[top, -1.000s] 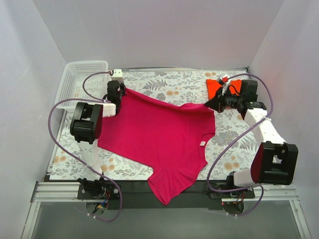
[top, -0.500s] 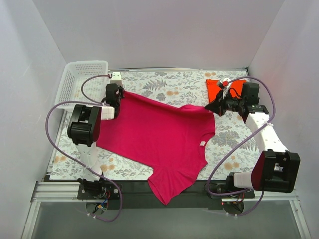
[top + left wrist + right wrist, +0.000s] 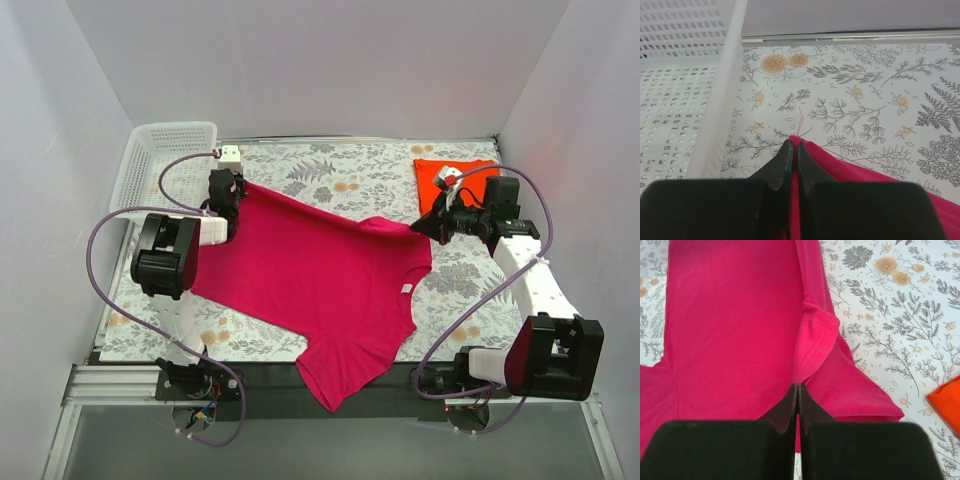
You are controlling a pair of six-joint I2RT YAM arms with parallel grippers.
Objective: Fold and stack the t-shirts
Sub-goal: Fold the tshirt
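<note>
The magenta-pink t-shirt (image 3: 320, 275) lies spread across the floral table, its lower end hanging over the near edge, a small white label (image 3: 407, 289) on it. My left gripper (image 3: 237, 192) is shut on the shirt's far left corner (image 3: 812, 152), near the basket. My right gripper (image 3: 420, 226) is shut on a raised fold of the shirt (image 3: 812, 345) at its far right edge. The orange-red t-shirt (image 3: 447, 178) lies folded at the back right, just behind my right arm; its corner shows in the right wrist view (image 3: 946, 402).
A white lattice basket (image 3: 160, 165) stands at the back left, its wall (image 3: 722, 100) right beside my left gripper. White walls close in the table on three sides. The floral cloth (image 3: 350, 170) lies bare behind the pink shirt.
Both grippers have drawn apart a little with the shirt's far edge, the left toward the near left, the right toward the near side. The far edge is pulled straighter.
</note>
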